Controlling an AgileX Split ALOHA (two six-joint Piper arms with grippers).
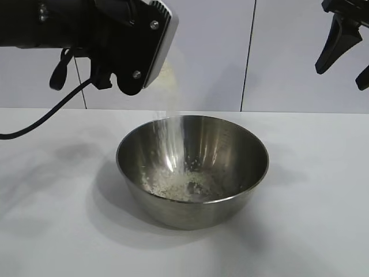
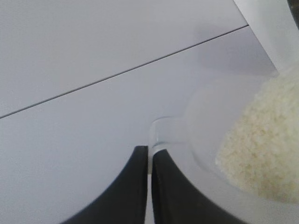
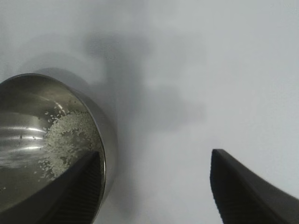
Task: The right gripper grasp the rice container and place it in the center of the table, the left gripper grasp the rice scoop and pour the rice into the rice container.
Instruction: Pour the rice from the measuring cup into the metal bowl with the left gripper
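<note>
The rice container point(image 1: 190, 214), a shiny steel bowl, stands in the middle of the table point(image 1: 52, 231). A pale heap of rice point(image 1: 176, 186) lies on its bottom. Above its far left rim hangs my left arm's white-faced housing point(image 1: 157, 40), tilted, and a thin stream of rice point(image 1: 170, 118) falls from the rice scoop into the bowl. In the left wrist view my left gripper point(image 2: 150, 151) is shut on the thin handle tab of the rice scoop point(image 2: 205, 116), with rice point(image 2: 261, 144) heaped toward the scoop's lip. My right gripper point(image 1: 349, 64) hangs open and empty, high at the right; its wrist view shows the bowl point(image 3: 108, 140) beside one finger point(image 3: 79, 186).
A black cable point(image 1: 34, 124) loops down from the left arm toward the table's left edge. A pale wall with a dark vertical seam point(image 1: 249, 57) stands behind the table. White tabletop surrounds the bowl on all sides.
</note>
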